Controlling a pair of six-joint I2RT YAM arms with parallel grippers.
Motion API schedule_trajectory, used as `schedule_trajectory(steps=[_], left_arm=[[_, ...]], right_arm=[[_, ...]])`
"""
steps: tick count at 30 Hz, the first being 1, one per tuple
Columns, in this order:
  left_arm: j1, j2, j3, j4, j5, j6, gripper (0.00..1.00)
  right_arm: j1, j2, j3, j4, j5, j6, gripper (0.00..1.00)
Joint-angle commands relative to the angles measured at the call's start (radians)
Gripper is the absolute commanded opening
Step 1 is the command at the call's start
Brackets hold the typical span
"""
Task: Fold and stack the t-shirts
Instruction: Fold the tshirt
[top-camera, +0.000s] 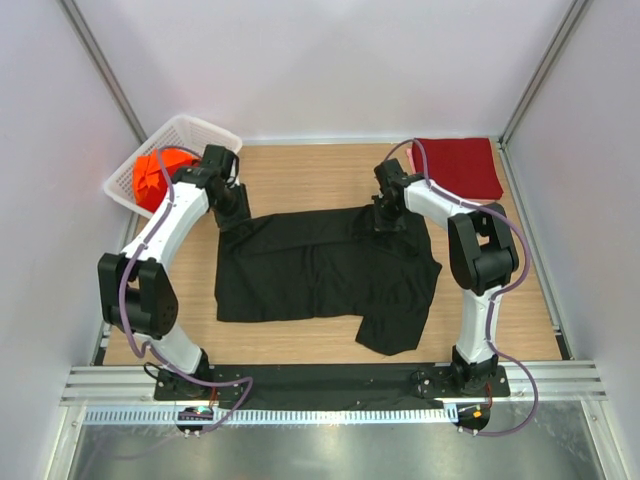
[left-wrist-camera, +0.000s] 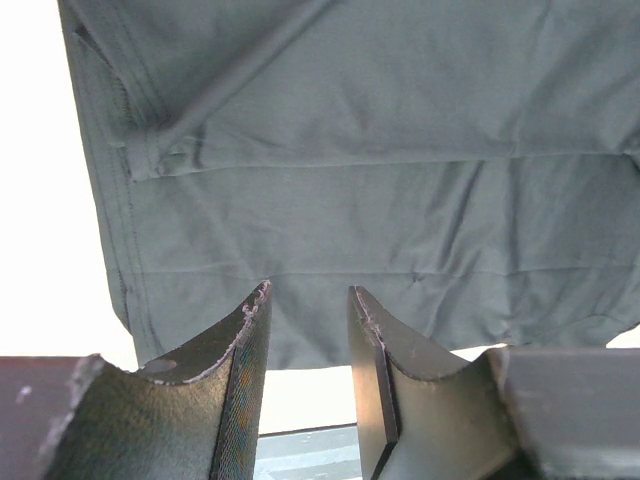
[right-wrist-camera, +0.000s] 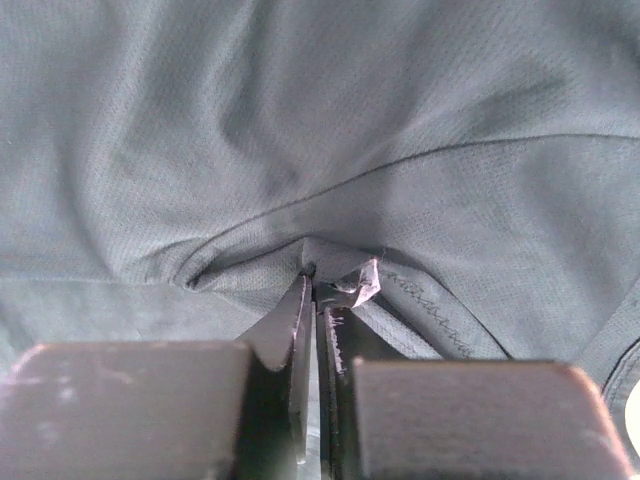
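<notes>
A black t-shirt (top-camera: 320, 270) lies spread across the middle of the wooden table, rumpled, with one sleeve toward the near edge. My left gripper (top-camera: 232, 212) is at the shirt's far left corner. In the left wrist view its jaws (left-wrist-camera: 308, 290) stand apart, with the cloth's hem (left-wrist-camera: 380, 150) just beyond the tips and nothing between them. My right gripper (top-camera: 385, 215) is at the far right edge of the shirt. Its jaws (right-wrist-camera: 318, 275) are shut on a pinched fold of the black cloth (right-wrist-camera: 300, 120). A dark red shirt (top-camera: 458, 167) lies folded at the back right.
A white lattice basket (top-camera: 190, 125) stands tilted at the back left corner with bright orange-red cloth (top-camera: 160, 175) inside. White walls close in the table on three sides. Bare wood (top-camera: 310, 175) shows along the back, between the basket and the dark red shirt.
</notes>
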Motion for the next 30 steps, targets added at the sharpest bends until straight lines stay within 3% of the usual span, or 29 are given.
schedule_trajectory(steps=[1,11,12,14,20,21,23,30], left_arm=[[0.024,0.021,0.035,-0.007,-0.020,0.013,0.38],[0.056,0.062,0.077,0.000,-0.023,0.000,0.38],[0.057,0.062,0.071,0.000,-0.023,-0.001,0.38],[0.059,0.062,0.062,0.002,-0.023,-0.006,0.38],[0.060,0.055,0.029,0.007,-0.030,-0.004,0.38],[0.060,0.058,0.029,0.007,-0.032,-0.001,0.39],[0.062,0.061,0.031,-0.003,-0.038,0.008,0.40],[0.060,0.085,-0.007,0.031,-0.009,0.013,0.41]], right_arm=[[0.017,-0.076,0.013,-0.030,-0.019,0.006,0.06],[0.095,-0.223,-0.138,-0.088,-0.109,0.127,0.01],[0.097,-0.237,-0.156,-0.085,-0.124,0.141,0.03],[0.098,-0.274,-0.207,-0.084,-0.198,0.165,0.18],[0.069,-0.301,-0.202,-0.093,-0.404,0.142,0.38],[0.034,-0.309,-0.186,-0.111,-0.373,0.138,0.46],[-0.013,-0.336,-0.152,-0.110,-0.309,0.121,0.52],[-0.129,-0.230,-0.067,-0.061,0.108,0.107,0.52]])
